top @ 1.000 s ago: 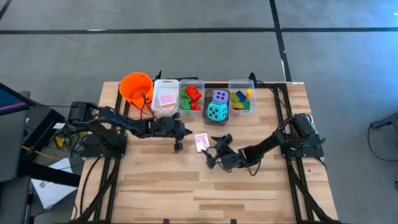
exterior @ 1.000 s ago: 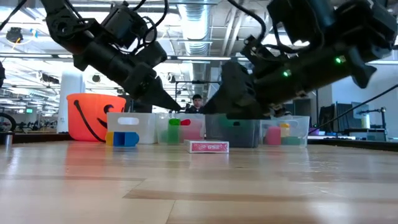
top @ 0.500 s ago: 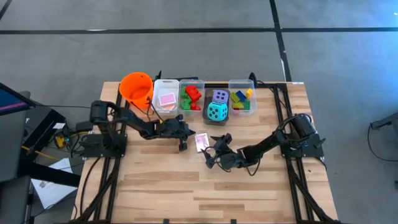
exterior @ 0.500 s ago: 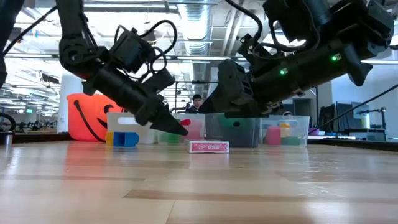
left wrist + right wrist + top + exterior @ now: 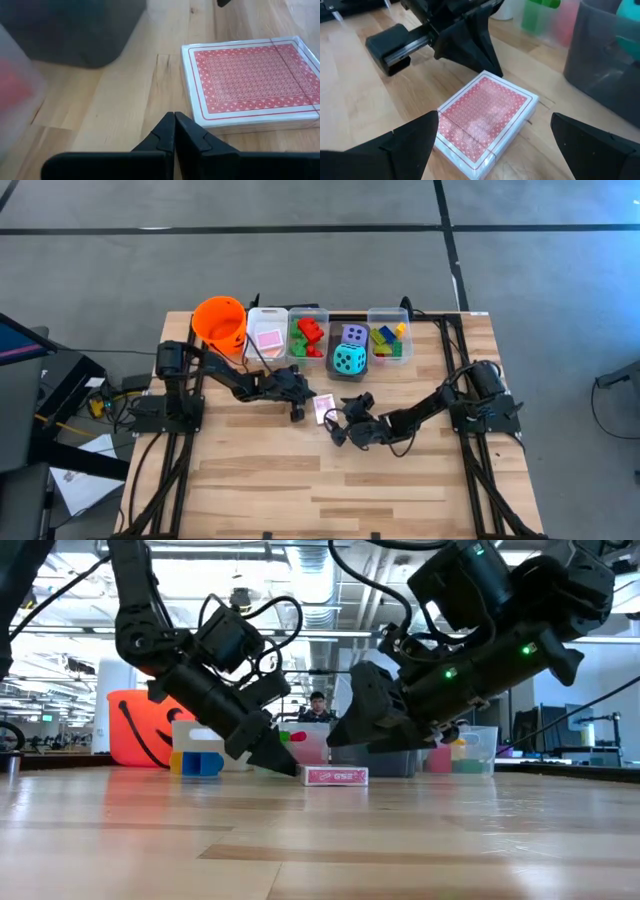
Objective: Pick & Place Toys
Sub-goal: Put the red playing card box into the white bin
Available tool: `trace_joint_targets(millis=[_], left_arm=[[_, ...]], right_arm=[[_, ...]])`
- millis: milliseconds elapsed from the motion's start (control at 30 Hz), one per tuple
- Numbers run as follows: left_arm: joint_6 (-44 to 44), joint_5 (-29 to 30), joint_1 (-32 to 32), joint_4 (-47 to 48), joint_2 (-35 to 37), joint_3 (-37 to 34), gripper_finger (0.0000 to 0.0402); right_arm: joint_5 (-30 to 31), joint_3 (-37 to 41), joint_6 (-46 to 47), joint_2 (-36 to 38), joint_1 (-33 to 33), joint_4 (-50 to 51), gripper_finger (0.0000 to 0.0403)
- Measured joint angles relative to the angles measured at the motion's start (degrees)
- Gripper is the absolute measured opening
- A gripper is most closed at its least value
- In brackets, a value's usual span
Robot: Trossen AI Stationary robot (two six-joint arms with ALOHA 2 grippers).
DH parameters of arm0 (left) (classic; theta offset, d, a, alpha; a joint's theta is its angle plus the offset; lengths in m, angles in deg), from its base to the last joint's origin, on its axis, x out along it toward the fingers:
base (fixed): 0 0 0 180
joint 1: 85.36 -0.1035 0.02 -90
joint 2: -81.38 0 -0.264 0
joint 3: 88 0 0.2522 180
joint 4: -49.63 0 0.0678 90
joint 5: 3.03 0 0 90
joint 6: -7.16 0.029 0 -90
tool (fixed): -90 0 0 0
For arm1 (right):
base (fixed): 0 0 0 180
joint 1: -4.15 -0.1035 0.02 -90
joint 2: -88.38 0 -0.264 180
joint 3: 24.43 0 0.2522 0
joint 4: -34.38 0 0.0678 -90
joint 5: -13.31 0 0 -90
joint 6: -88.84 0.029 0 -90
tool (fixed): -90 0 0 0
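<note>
Pink-white card deck (image 5: pixel 324 407) flat on the wooden table (image 5: pixel 250 480) before the clear bins (image 5: pixel 308 332), left gripper (image 5: pixel 298 408) pressed together, tips at the deck's edge, right gripper (image 5: pixel 337 423) spread wide, just beside the deck's other side

You had high view straight down over whole surface (image 5: pixel 300 470); low view level across it; both wrist views close on card deck (image 5: pixel 250 82).
</note>
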Motion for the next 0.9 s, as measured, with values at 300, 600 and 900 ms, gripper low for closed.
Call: trace_joint_targets(millis=[300, 600, 900], left_arm=[[-3.0, 0.1, 3.4, 3.1, 0.7, 0.0, 0.0], [-6.2, -2.4, 8.3, 8.3, 5.9, -0.4, 0.0], [-7.5, 1.4, 13.0, 12.6, 11.2, -0.2, 0.0]], right_arm=[[-0.9, 0.0, 1.0, 0.0, 0.2, 3.4, 0.0379], [-0.1, -0.3, 8.7, 0.4, 2.7, 13.6, 0.0379], [0.8, 0.1, 1.5, 0.3, 1.3, 9.2, 0.0379]])
